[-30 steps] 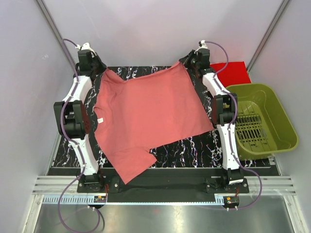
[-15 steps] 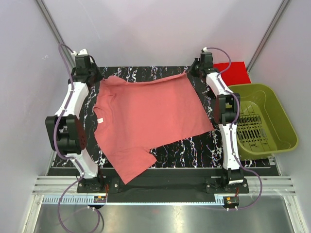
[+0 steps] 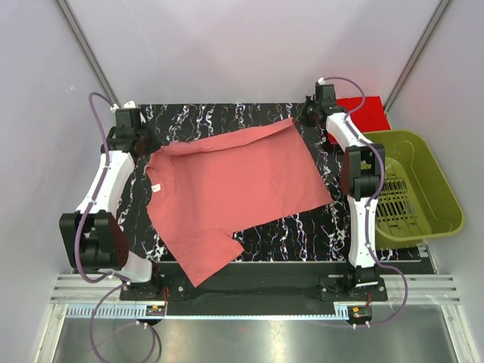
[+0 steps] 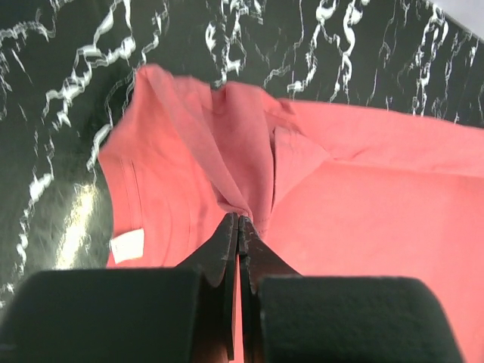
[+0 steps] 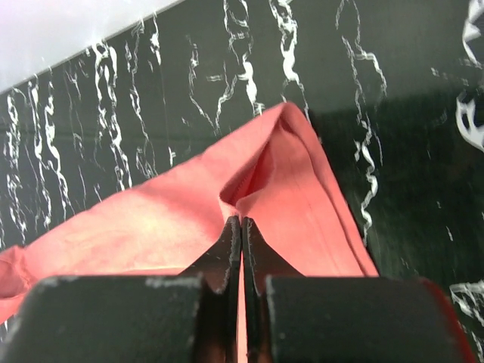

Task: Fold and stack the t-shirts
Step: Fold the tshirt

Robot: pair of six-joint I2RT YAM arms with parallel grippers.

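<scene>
A salmon-pink t-shirt (image 3: 234,185) lies spread on the black marbled table (image 3: 302,227), one sleeve reaching the near edge. My left gripper (image 3: 145,144) is shut on a pinch of cloth at its far left corner by the collar; in the left wrist view the gripper (image 4: 240,219) bites a raised fold of the pink shirt (image 4: 363,204), with the white label (image 4: 127,246) to its left. My right gripper (image 3: 302,117) is shut on the far right hem corner; its wrist view shows the gripper (image 5: 241,221) pinching the hem of the pink shirt (image 5: 144,227). A brighter red t-shirt (image 3: 368,112) lies flat at the back right.
An olive-green plastic basket (image 3: 435,181) stands on the right end of the table, beside the right arm. Grey walls close in on three sides. A metal rail (image 3: 249,291) runs along the near edge by the arm bases.
Both grippers have moved nearer with the shirt's far edge, the left one more than the right one. The lifted far edge has come down and stretched between them.
</scene>
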